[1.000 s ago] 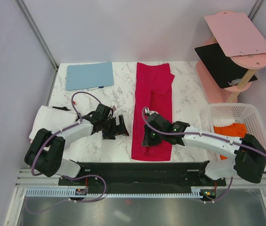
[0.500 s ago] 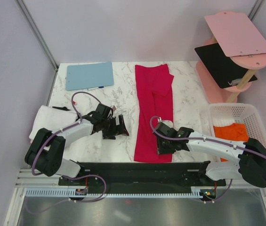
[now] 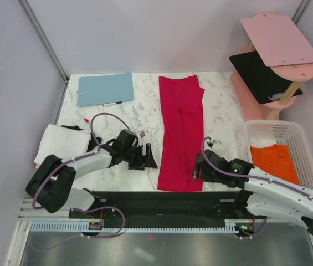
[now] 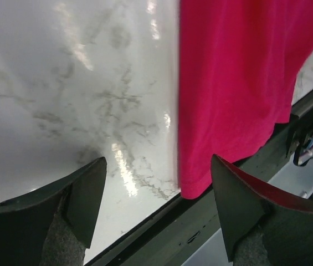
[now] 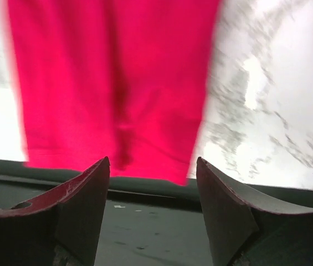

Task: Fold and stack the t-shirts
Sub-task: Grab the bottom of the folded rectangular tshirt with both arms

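The red shirt (image 3: 181,133) lay as a long narrow strip down the middle of the table (image 3: 117,116), with its hem at the near edge and its top by the far edge. The left gripper (image 3: 147,157) stood spread and empty just beside the strip's near left corner. The right gripper (image 3: 196,168) stood spread and empty just beside the near right corner.

The step in hand looked to be the crosswise fold. To do it well, each gripper should pinch its own corner through all layers, at matching spots. Both should then lift together and carry the hem evenly toward the far edge, keeping the sides aligned.

A white shirt (image 3: 62,141) lay folded at the left edge. An orange shirt (image 3: 272,158) lay in the basket (image 3: 272,124) by the right edge.
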Robot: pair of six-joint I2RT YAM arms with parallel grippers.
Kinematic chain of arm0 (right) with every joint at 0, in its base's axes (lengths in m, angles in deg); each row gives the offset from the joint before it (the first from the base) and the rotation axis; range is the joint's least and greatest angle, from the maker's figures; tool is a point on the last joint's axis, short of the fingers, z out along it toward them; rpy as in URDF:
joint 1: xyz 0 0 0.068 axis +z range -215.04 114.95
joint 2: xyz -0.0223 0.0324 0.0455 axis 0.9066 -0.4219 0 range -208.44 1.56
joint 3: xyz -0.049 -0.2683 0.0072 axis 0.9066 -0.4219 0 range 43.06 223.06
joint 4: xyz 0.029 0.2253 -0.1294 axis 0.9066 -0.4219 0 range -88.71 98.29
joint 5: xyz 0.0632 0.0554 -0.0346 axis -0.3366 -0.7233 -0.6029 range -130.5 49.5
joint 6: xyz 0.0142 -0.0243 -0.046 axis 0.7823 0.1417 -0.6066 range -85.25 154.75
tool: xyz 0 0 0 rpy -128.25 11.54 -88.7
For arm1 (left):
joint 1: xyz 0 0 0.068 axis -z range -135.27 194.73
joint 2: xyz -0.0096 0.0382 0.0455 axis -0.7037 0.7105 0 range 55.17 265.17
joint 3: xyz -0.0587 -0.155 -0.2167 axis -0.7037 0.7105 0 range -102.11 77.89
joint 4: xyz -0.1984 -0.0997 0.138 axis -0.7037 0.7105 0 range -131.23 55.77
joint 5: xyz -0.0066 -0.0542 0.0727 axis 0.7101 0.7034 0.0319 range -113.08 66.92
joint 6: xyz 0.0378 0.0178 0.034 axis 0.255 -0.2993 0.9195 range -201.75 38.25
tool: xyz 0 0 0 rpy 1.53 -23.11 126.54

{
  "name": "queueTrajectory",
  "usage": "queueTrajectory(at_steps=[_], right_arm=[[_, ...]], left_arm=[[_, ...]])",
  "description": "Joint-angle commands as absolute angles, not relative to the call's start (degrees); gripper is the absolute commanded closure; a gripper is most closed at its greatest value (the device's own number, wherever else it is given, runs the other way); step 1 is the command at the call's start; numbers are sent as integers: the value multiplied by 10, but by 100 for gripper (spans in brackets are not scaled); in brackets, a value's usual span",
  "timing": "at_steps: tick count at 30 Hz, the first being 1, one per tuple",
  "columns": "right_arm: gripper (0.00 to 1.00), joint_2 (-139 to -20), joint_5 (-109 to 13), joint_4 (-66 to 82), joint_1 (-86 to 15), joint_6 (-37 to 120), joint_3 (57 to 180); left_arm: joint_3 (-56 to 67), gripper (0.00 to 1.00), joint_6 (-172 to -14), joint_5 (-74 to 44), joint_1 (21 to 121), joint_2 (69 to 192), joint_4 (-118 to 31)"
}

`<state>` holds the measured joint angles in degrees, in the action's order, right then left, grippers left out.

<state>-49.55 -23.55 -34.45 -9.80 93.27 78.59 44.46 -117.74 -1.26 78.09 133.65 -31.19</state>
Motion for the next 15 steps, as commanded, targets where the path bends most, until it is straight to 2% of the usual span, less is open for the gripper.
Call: queueTrajectory(at_steps=[1, 7, 13, 15], right_arm=[[30, -489, -229, -365, -100, 984, 739], [32, -466, -250, -350, -102, 1006, 693], [33, -464, -264, -308, -102, 1008, 673], [34, -476, -283, -272, -102, 1005, 662]], left_arm=[[463, 19, -1230, 13, 847, 1374, -374], [452, 22, -1281, -11, 926, 1436, -398], [455, 33, -1295, -11, 951, 1467, -389], [460, 34, -1295, -22, 953, 1463, -376]])
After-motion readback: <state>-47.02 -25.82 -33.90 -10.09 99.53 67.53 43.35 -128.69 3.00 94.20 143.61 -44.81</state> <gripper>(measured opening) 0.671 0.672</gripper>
